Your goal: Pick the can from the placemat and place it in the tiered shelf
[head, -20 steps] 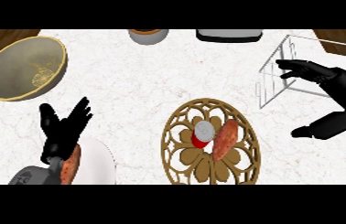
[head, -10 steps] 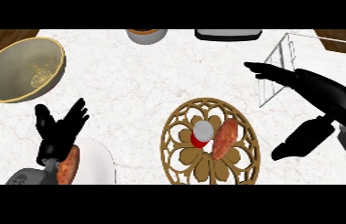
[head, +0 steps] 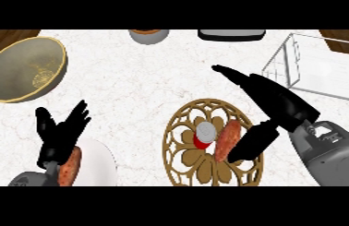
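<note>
Right hand (head: 276,103) has swung in from the tiered shelf (head: 310,66) – fingers spread, holding nothing – can (head: 204,133) upright on the placemat (head: 184,174) a little left of its thumb, so the grab looks next

We see bare worktop (head: 136,82) across the middle, between the bowl (head: 31,68) at the left and the shelf (head: 307,68) at the right, wide enough for a hand to pass. On the placemat (head: 211,146) the can (head: 204,130) stands with a sausage (head: 226,139) touching its right side; its left side is free. The right hand (head: 273,103) hangs open just right of the sausage, fingers (head: 231,75) straight, thumb over the mat's rim. The left hand (head: 61,133) rests open at lower left, above a plate (head: 99,158).
</note>
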Motion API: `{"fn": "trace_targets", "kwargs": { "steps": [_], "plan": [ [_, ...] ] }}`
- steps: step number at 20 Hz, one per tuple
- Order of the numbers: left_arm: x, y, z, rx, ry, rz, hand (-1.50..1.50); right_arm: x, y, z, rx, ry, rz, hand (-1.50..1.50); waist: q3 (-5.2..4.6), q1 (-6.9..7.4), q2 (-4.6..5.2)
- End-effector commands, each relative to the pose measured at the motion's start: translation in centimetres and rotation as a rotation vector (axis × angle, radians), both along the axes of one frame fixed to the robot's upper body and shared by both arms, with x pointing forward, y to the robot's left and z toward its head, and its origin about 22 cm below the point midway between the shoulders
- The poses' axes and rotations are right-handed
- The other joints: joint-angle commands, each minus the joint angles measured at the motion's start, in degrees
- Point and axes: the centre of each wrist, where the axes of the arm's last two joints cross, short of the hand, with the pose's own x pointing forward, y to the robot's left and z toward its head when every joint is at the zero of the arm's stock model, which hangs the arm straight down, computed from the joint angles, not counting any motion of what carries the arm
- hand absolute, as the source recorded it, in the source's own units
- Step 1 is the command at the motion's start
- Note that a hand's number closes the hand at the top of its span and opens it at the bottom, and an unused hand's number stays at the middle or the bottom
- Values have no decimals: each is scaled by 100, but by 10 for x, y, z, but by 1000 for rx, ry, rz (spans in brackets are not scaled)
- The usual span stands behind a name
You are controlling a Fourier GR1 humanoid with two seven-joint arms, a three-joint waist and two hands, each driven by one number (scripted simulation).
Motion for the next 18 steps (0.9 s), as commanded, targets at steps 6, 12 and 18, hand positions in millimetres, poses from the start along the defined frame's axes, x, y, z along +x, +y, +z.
{"fn": "trace_targets", "kwargs": {
  "steps": [6,12,18],
  "plan": [
    [-7,7,-5,-7,8,7,0,-9,24,-19,-153,47,24,-150,1,-25,8],
    [1,19,14,7,4,20,0,-15,60,-40,-208,54,-47,-150,1,-12,8],
    [6,3,-7,3,5,23,0,-27,43,-47,-263,39,-59,-150,1,-45,10]
  ]
}}
